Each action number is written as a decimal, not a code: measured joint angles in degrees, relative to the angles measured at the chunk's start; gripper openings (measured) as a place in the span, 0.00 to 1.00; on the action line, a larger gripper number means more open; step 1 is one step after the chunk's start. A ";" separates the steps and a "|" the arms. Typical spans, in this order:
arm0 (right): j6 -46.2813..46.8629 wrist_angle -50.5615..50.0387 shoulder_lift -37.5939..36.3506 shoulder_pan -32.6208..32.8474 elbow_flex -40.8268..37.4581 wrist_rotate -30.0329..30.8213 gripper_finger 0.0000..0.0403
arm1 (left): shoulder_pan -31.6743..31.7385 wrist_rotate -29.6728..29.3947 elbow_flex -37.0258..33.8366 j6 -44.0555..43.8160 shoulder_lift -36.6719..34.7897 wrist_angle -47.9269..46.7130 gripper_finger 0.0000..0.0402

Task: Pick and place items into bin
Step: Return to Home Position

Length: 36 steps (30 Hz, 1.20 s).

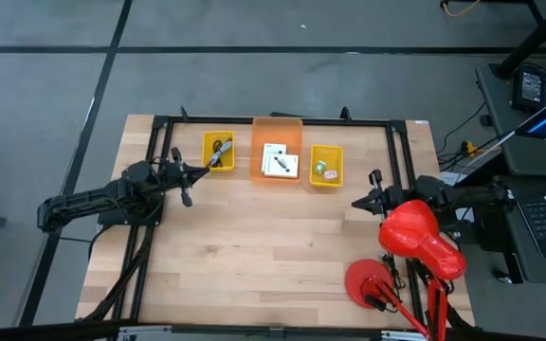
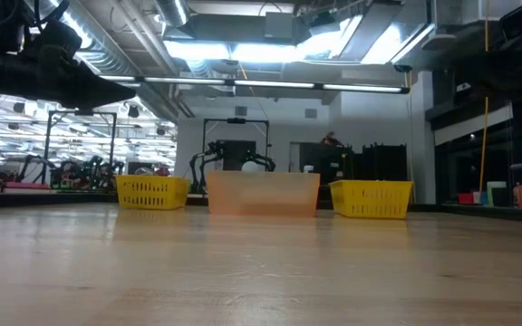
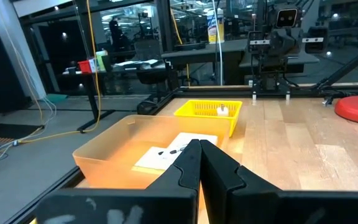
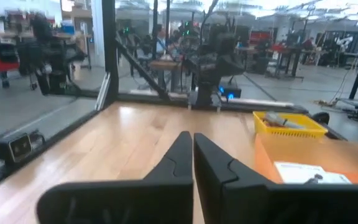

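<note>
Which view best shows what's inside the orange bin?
The high view: it looks straight down into the orange bin at the white cards. Both wrist views catch a card partly; the low view shows only the bin's wall.

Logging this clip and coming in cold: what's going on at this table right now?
Nothing is being handled. The left gripper is shut and empty beside the left yellow bin. The right gripper, also shut and empty, sits at the right side of the table. The items lie in three bins: cords in the left yellow bin, white cards in the orange bin, small green and pink pieces in the right yellow bin.
</note>
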 joint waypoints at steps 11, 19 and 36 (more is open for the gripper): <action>-0.39 -1.69 0.02 0.00 0.00 0.00 0.00 | 0.00 0.00 0.00 0.00 0.00 0.00 0.00; -0.42 -1.79 0.02 0.00 0.00 0.00 0.00 | 0.00 0.00 0.00 0.01 0.00 0.00 0.00; 5.56 -2.57 0.11 0.02 0.00 0.00 0.00 | 0.00 0.00 0.00 0.02 0.00 0.02 0.00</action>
